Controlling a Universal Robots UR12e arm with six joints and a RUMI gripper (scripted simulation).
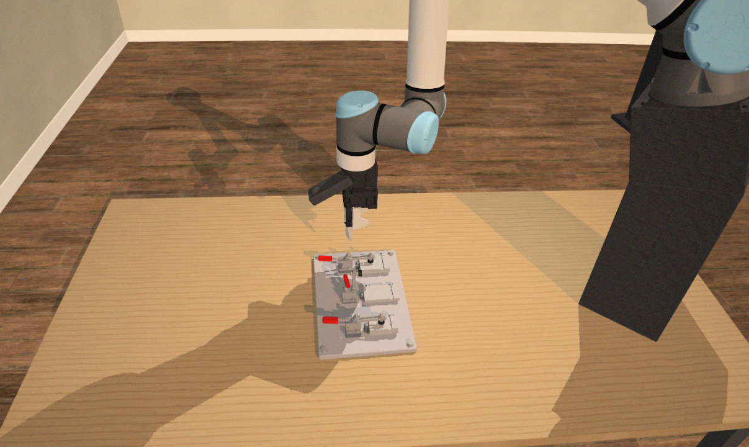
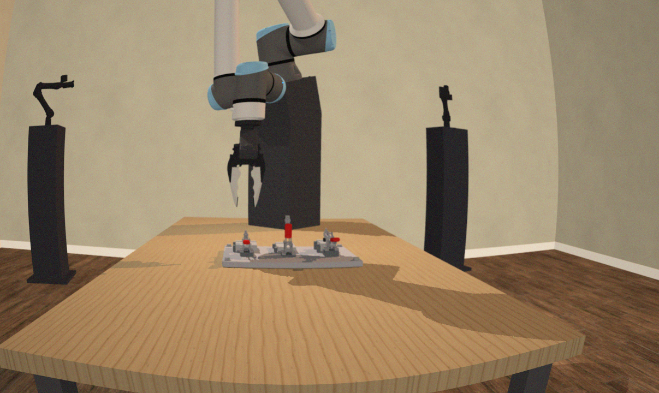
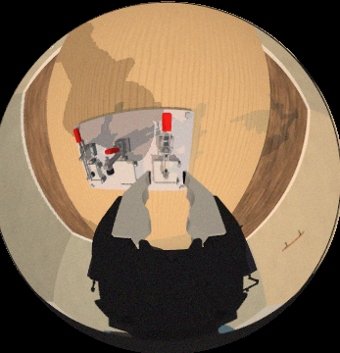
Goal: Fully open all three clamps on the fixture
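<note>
— Red is what to watch: each of the three grey metal toggle clamps has a short red-sleeved handle. They sit in a row on the flat grey metal fixture plate (image 1: 365, 344), which lies about mid-desk on the pale striped wooden desk (image 1: 143, 333), a little toward the desk's far edge in the exterior view.

— Which are done?

— I judge one only. The middle clamp's red handle (image 2: 288, 230) stands upright, so it looks thrown open. The far clamp's red handle (image 1: 325, 257) and the near clamp's red handle (image 1: 329, 320) both lie flat, pointing out toward the plate's edge; those two look locked.

— And the hand?

— The black two-jaw gripper with pale grey fingers (image 2: 246, 199) hangs high above the desk, pointing straight down, fingers partly apart with bare air between them. It grips nothing.

— Where does the target lie from it?

— Below, and slightly in toward the plate. In the wrist view the flat-handled end clamp (image 3: 166, 147) sits just ahead of the fingertips, its long axis running straight away from the camera, red tip farthest. The gap between the fingers crosses that axis, so I think a plain descent with a small advance would straddle the lever.

— Risk?

— Nudging the small grey parts (image 1: 378, 292) beside the clamps.
</note>
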